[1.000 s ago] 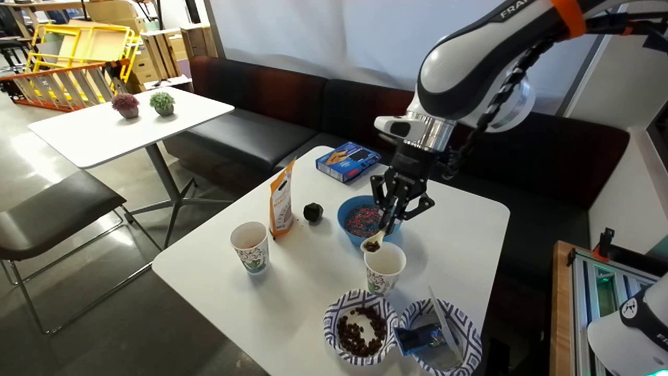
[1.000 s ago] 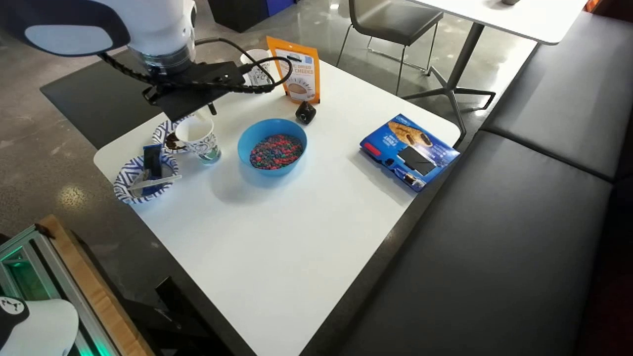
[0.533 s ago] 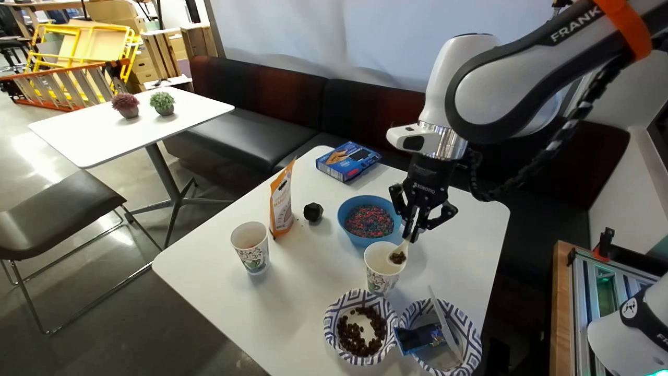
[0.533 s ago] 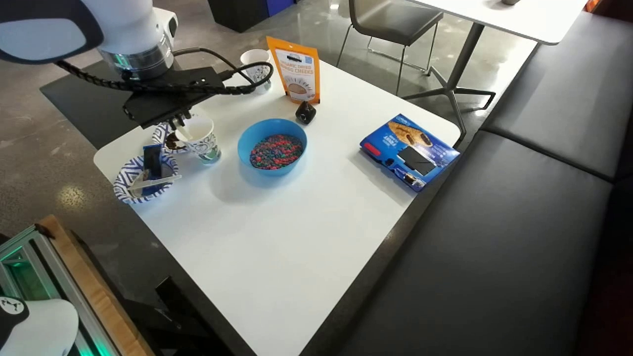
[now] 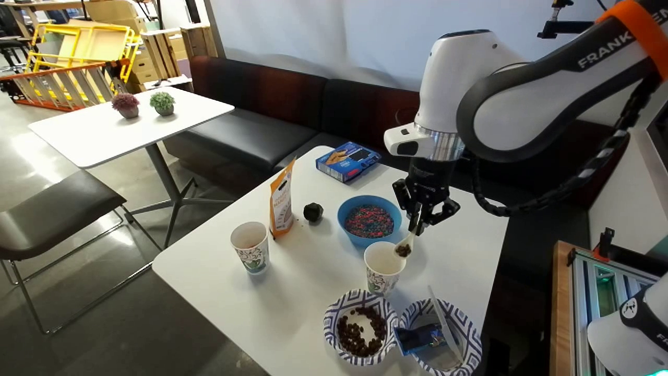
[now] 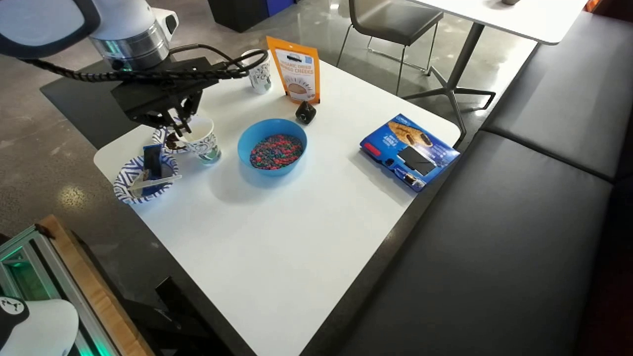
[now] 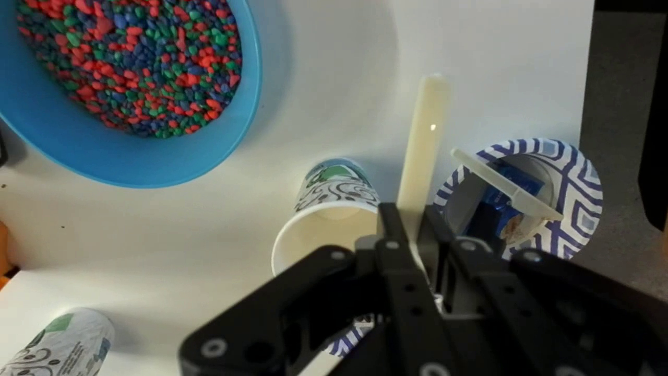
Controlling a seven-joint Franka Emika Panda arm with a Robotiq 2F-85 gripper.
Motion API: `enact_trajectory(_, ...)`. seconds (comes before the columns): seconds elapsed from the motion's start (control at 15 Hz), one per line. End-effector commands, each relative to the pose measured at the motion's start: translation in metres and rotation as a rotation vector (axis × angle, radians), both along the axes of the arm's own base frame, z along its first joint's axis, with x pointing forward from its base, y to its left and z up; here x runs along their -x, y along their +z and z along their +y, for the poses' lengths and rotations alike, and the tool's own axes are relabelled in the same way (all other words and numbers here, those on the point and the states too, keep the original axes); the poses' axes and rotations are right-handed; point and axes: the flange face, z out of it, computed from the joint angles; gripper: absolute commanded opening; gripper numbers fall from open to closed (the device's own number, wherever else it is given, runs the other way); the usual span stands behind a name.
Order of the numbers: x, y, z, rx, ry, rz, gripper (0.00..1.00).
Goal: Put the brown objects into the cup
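In the wrist view the gripper (image 7: pixel 412 219) hid the scoop end of the spoon (image 7: pixel 425 141) and part of the near cup (image 7: pixel 336 189); edges cut off the blue bowl (image 7: pixel 250 99) and another cup (image 7: pixel 62 344). In an exterior view, the brown lumps (image 5: pixel 403 251) on the spoon seemed too small to count.

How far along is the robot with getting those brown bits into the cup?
Done: some brown bits sit in the spoon. In hand: the gripper holds that spoon, its load over or beside the rim of the cup, I can't tell. Left: likely tipping the load in; no bits show in the cup's visible interior, and more lie in a paper bowl.
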Motion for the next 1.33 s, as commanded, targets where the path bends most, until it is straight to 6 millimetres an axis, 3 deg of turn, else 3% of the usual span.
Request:
enact_trajectory(0.0, -0.004, 0.003, 0.015, 0.082, -0.044, -0.029, 0.03)
enact_trajectory(1.27, -0.014, 0.004, 0.093, 0.591, -0.098, -0.022, 0.03)
